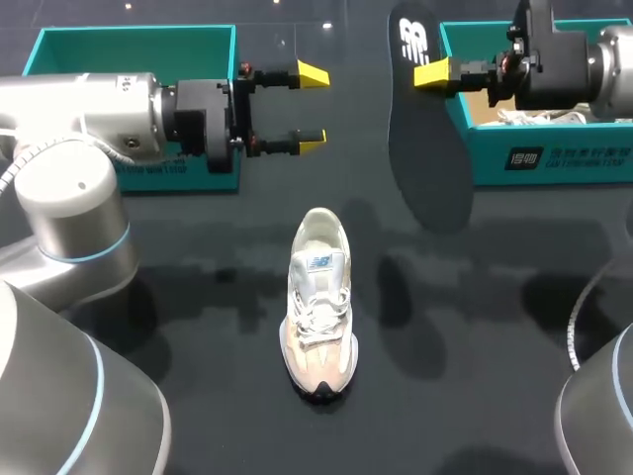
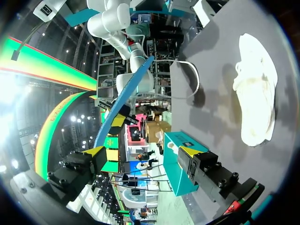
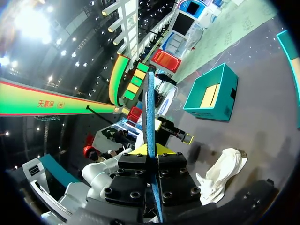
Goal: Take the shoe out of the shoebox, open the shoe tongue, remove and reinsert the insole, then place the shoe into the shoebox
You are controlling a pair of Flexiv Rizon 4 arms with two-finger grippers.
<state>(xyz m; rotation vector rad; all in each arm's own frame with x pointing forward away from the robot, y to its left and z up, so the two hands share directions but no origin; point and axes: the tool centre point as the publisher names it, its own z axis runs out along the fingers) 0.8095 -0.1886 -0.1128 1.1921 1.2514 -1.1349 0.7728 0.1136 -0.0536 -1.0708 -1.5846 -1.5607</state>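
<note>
A dark surface [image 1: 198, 297] carries everything. At its far left corner stands a teal box [image 1: 129, 40]. In front of that box the left gripper [image 1: 309, 107] hangs above the surface with its fingers spread wide and nothing between them.

Right of it and closer to the robot, the shoe [image 1: 318, 302] sits upright in the middle of the surface. Its long axis runs away from the robot, with the toe pointing back toward the robot and the heel and mouth at the far end. The tongue looks laid back over the laces, so the mouth seems open from above.

Further right, and beyond the shoe, the dark insole [image 1: 420, 148] is held off the surface. From overhead its length runs roughly parallel to the shoe. The right gripper [image 1: 427, 75] is clenched on it near its far end, and in the right wrist view the insole's thin edge stands straight up between the fingers. The teal shoebox [image 1: 554, 158] lies at the far right corner, under that arm.

I judge that the insole is out and must go back in. For that it must travel leftward and toward the robot, then tip down, near end first, into the mouth. The empty left gripper is nearer the heel than the right one and could steady the shoe.
</note>
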